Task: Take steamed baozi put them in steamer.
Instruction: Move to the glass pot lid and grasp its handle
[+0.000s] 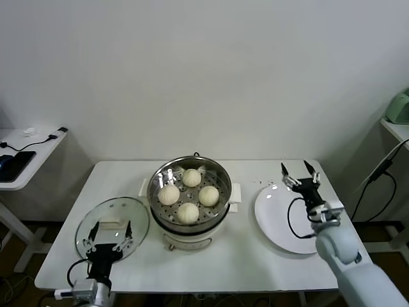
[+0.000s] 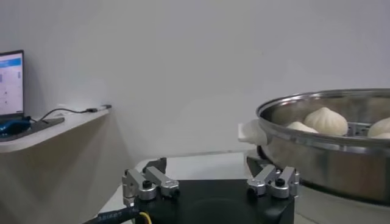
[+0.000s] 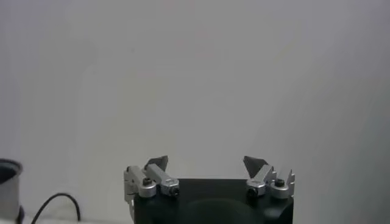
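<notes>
Nearest the camera, the left gripper (image 1: 108, 231) hangs open over the glass lid (image 1: 112, 228) while the right gripper (image 1: 298, 173) stands open and empty above the bare white plate (image 1: 281, 220) — all four steamed baozi (image 1: 188, 212) already sit in the steamer (image 1: 190, 191) — apparently nothing is left.

Four small round dough buns (image 1: 189, 195) are set in a ring on the perforated tray inside the large round stainless-steel steamer (image 1: 190, 212), which is placed at the middle of the rectangular table (image 1: 243, 256). A round glass lid (image 1: 112, 228) is laid to its left, and a flat round plate (image 1: 281, 220) to its right, both apart from it.
</notes>
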Controlling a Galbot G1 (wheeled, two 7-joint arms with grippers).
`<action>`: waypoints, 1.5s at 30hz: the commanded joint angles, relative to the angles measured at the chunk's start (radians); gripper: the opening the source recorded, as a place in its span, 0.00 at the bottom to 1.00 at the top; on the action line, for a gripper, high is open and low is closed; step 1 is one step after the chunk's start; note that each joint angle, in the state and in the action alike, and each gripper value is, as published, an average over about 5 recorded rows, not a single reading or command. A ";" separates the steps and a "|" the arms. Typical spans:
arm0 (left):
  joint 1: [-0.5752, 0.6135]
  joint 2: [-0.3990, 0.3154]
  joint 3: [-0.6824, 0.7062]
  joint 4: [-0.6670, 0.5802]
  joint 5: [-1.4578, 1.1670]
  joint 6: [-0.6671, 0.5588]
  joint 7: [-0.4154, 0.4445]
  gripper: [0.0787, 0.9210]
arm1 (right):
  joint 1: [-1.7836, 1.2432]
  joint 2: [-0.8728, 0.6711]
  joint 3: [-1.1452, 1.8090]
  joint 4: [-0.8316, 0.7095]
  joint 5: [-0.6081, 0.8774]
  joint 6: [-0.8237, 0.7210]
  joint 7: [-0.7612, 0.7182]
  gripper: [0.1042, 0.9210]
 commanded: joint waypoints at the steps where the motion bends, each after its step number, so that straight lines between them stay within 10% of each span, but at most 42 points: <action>1: -0.011 0.009 -0.002 0.026 0.099 -0.018 -0.017 0.88 | -0.341 0.133 0.181 0.067 -0.072 0.054 -0.044 0.88; 21: -0.075 0.205 -0.019 0.420 1.209 -0.123 -0.246 0.88 | -0.333 0.154 0.127 0.046 -0.154 0.012 -0.029 0.88; 45: -0.301 0.227 0.006 0.673 1.324 -0.096 -0.270 0.88 | -0.349 0.177 0.123 0.062 -0.180 0.011 -0.017 0.88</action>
